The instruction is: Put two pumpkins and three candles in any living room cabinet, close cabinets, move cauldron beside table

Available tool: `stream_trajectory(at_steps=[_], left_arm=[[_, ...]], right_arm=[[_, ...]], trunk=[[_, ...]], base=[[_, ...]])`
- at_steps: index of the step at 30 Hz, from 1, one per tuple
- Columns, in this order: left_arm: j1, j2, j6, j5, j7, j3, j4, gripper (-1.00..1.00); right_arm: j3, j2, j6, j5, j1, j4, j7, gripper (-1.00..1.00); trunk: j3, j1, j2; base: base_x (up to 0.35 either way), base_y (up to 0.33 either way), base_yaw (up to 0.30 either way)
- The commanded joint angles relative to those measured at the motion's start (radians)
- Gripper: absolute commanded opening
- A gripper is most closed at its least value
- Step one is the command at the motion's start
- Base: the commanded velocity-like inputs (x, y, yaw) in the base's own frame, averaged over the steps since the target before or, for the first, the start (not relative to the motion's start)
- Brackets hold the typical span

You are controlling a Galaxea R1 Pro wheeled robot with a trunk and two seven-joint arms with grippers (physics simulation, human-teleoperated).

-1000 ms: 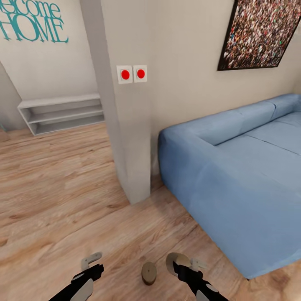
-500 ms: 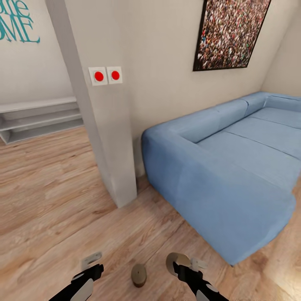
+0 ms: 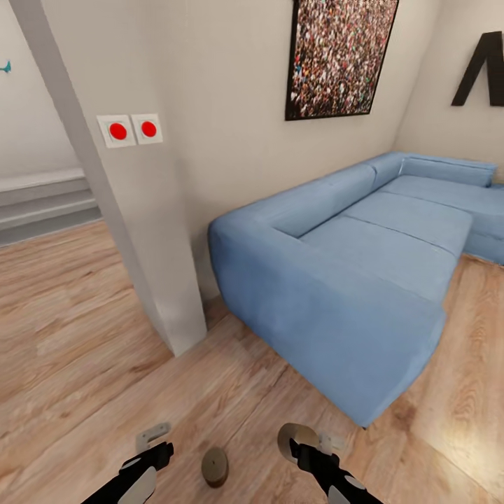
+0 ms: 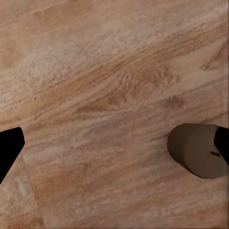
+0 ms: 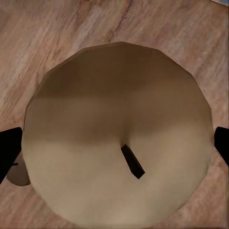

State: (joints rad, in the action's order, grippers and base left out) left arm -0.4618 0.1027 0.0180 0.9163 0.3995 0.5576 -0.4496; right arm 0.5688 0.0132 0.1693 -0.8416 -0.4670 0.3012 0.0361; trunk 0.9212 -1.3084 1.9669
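Note:
In the head view my right gripper (image 3: 308, 441) is low over the wooden floor, shut on a tan candle (image 3: 295, 437). The right wrist view looks straight onto that candle (image 5: 119, 138) and its dark wick, with a black fingertip at each side of it. A second candle (image 3: 215, 467) stands on the floor between my two arms. My left gripper (image 3: 152, 439) hangs open and holds nothing. In the left wrist view the floor candle (image 4: 196, 150) sits close to one of its fingertips (image 4: 222, 145). The pumpkins, cabinet, cauldron and table are out of view.
A grey pillar (image 3: 150, 231) with two red buttons (image 3: 133, 129) stands ahead to the left. A large blue sofa (image 3: 350, 280) runs along the wall at right, under a framed picture (image 3: 339, 56). A low grey shelf (image 3: 42, 203) lies far left.
The whole head view has swung to the right, so pillar and sofa shifted left in the picture. Both grippers keep their pose, and the right one still holds the candle.

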Motion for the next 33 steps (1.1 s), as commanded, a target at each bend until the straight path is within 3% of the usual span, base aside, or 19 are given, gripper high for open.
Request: stream_trajectory(at_steps=[1,33], left_arm=[[0.0,0.002,0.002,0.006,0.009,0.008,-0.003,1.0],[0.0,0.002,0.002,0.007,0.009,0.008,-0.003,1.0]], right_arm=[[0.006,0.0,0.006,-0.01,-0.001,-0.002,0.004,-1.0],[0.006,-0.001,0.006,-0.01,-0.002,-0.002,0.004,-1.0]], trunk=[[0.0,0.0,0.0],[-0.012,0.0,0.0]], base=[[0.0,0.0,-0.264],[0.0,0.012,-0.264]])
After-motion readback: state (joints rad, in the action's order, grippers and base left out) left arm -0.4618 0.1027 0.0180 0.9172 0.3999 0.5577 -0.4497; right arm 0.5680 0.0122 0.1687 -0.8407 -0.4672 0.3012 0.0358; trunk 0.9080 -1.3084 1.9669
